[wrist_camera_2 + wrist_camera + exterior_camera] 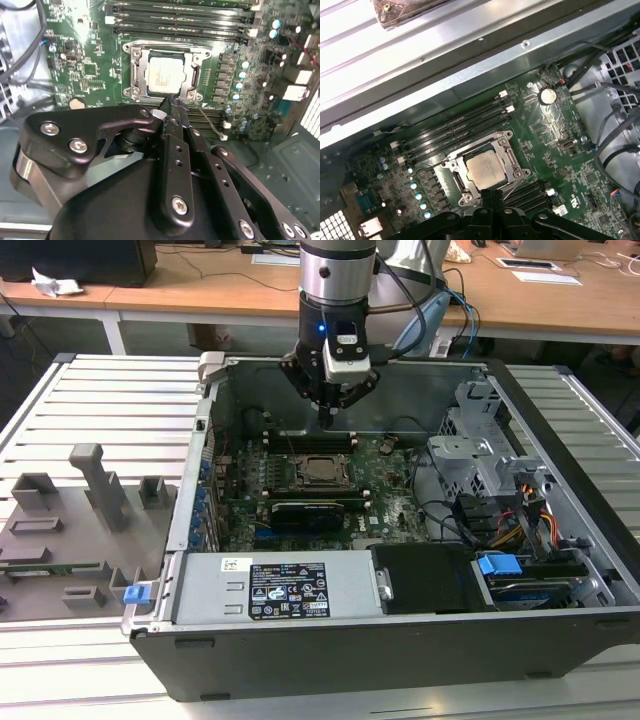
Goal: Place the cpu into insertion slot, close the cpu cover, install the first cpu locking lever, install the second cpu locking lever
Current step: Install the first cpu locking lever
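The cpu (166, 74) is a pale silver square lying flat in the insertion slot (192, 75) on the green board. The grey metal cpu cover (165, 51) lies down around it as a frame. My gripper (172, 102) hangs well above the board beside the socket, fingers pressed together with nothing between them. In the first wrist view the cpu (486, 169) sits right beyond my gripper (492, 196), and a thin wire lever (516, 182) runs along the socket's edge. The exterior view has my gripper (327, 418) over the cpu (322, 469), toward the case's back wall.
Rows of black memory slots (180, 20) flank the socket. The open computer case (200, 500) walls in the board. A metal drive cage (480, 440) and cables stand at the exterior view's right, a power supply (285, 590) at the front, and a grey fixture (90, 510) at the left.
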